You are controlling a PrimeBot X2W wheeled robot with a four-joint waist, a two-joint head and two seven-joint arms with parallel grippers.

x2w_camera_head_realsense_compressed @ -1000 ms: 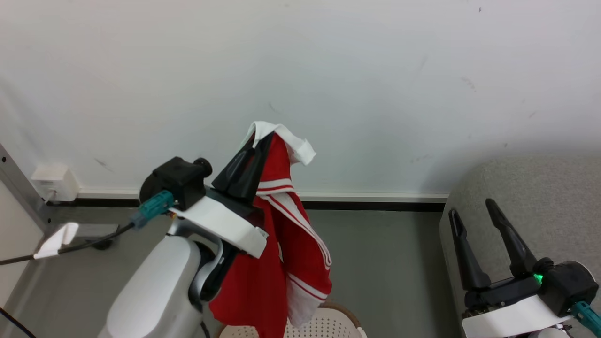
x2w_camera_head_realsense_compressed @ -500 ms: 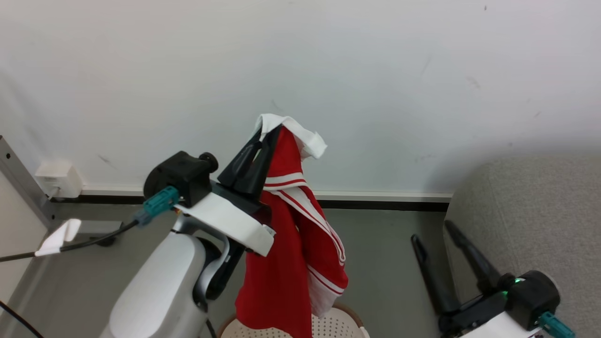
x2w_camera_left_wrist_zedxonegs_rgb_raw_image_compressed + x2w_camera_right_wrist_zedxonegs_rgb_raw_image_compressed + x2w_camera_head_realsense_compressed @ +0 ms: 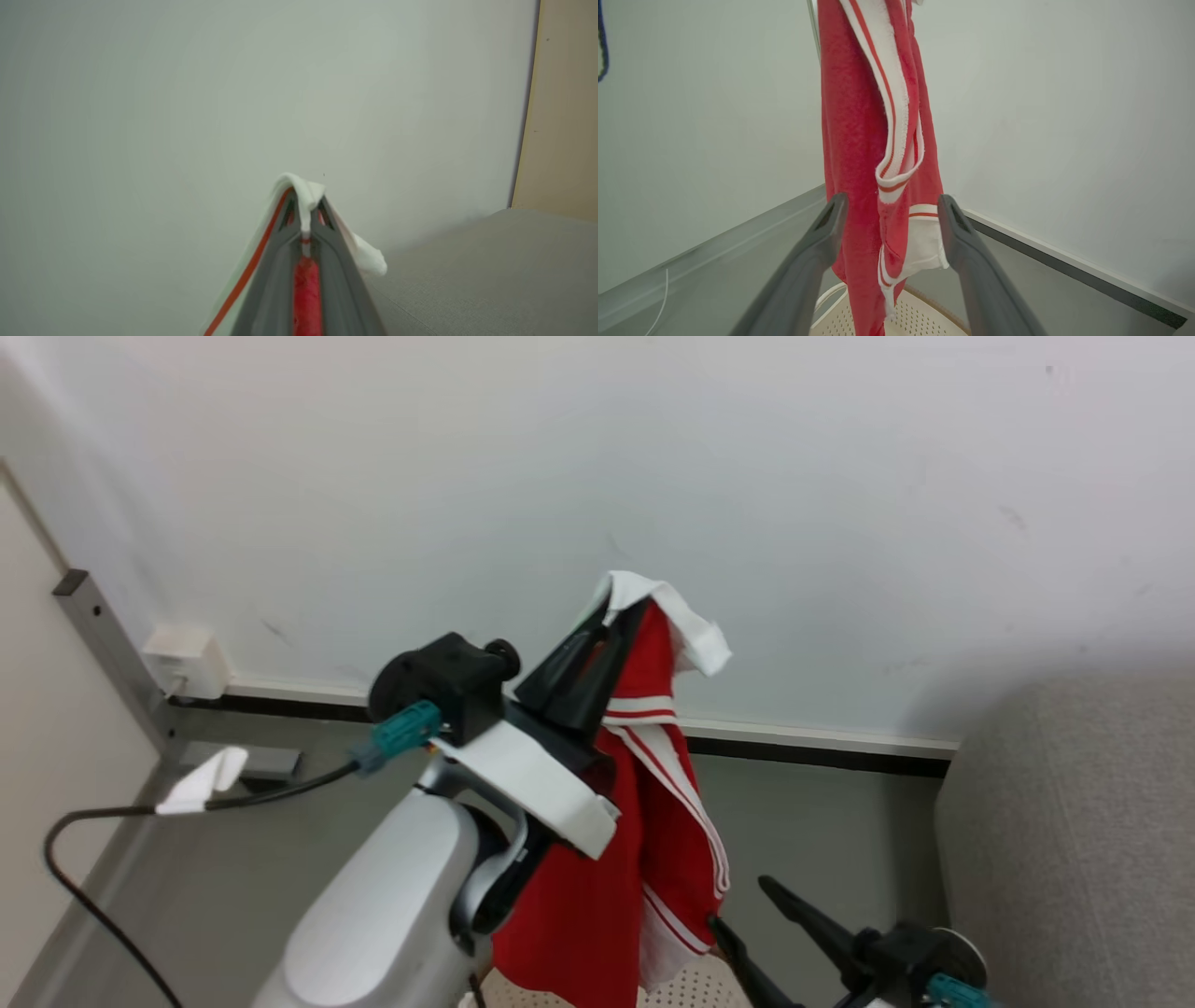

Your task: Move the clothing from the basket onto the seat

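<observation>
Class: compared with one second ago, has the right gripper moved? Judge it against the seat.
Yes. The right gripper was in front of the seat; it now sits clear of it to the left, beside the hanging clothing and the basket.

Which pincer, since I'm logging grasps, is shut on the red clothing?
The left pincer: it is shut on the white trim of the clothing, holding it aloft. The right pincer is open, fingers apart, gripping nothing.

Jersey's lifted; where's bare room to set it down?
The seat, right of the grey floor strip and under the wall, is bare where visible. Crowded: around the basket, where the clothing hangs from the shut left gripper with the open right gripper near its hem.
</observation>
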